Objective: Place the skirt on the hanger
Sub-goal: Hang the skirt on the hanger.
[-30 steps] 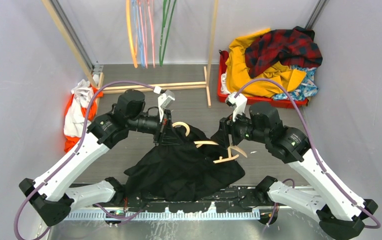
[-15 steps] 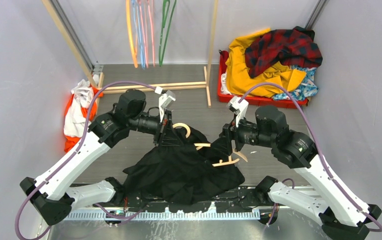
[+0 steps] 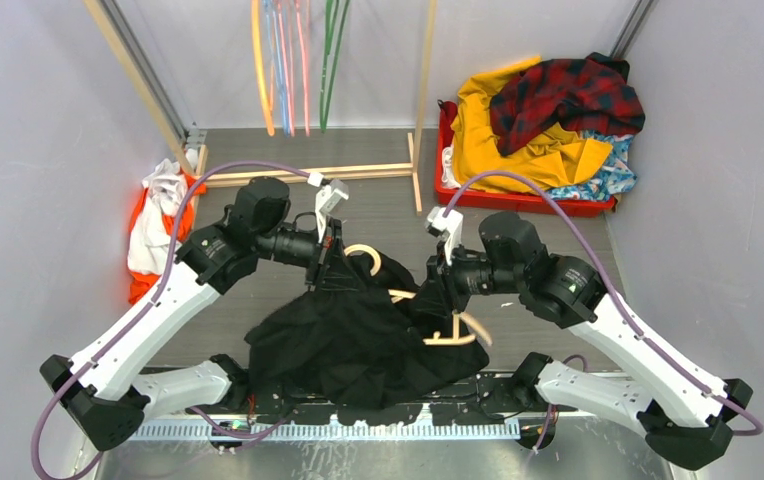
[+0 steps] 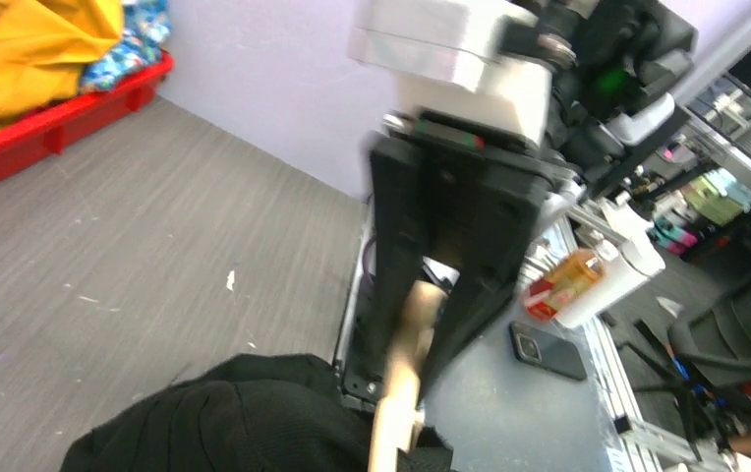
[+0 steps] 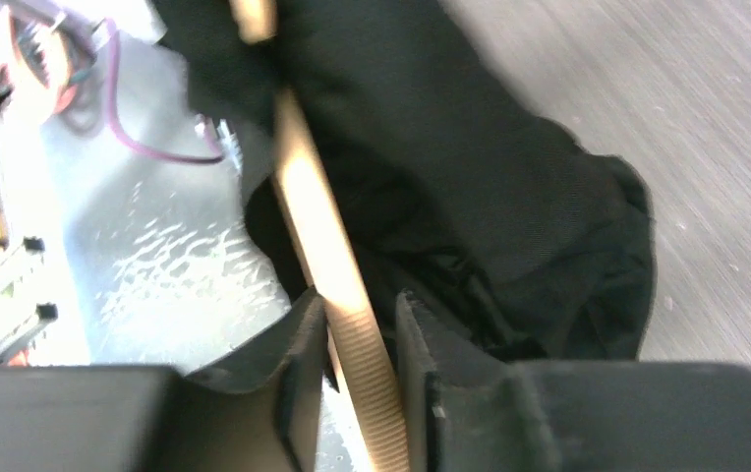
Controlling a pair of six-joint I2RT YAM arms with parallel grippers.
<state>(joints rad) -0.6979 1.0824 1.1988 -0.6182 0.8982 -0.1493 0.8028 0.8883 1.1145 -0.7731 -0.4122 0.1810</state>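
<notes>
A: What is seen to have changed from above?

B: The right gripper point(image 3: 436, 292) is now found further left than a second ago, brought in over the black garment point(image 3: 348, 350). Its jaws are narrowed around the right arm of the hanger point(image 3: 458, 336). The left gripper point(image 3: 330, 262) is unmoved, and its jaws are kept clenched on what appears to be the garment's far edge, just beside the hook.

A: And where is the skirt?

B: The skirt point(image 3: 613, 172) is the black garment at the hanger, between the two grippers. It is out in the open and lies beneath both grippers.

A: What is given by the left wrist view?

B: The right gripper point(image 4: 406, 369) is shown head-on, with the wooden arm set between its jaws above the black cloth. Another cloth's blue print point(image 4: 141, 34) is glimpsed in the bin beyond.

A: And by the right wrist view?

B: The wood is seen filling the gap between the jaws, so the hanger is judged to be grasped.

A: What is meant for the task?

B: The hanger is taken up with the black garment, so it is judged that the skirt is already being worked onto it.
</notes>
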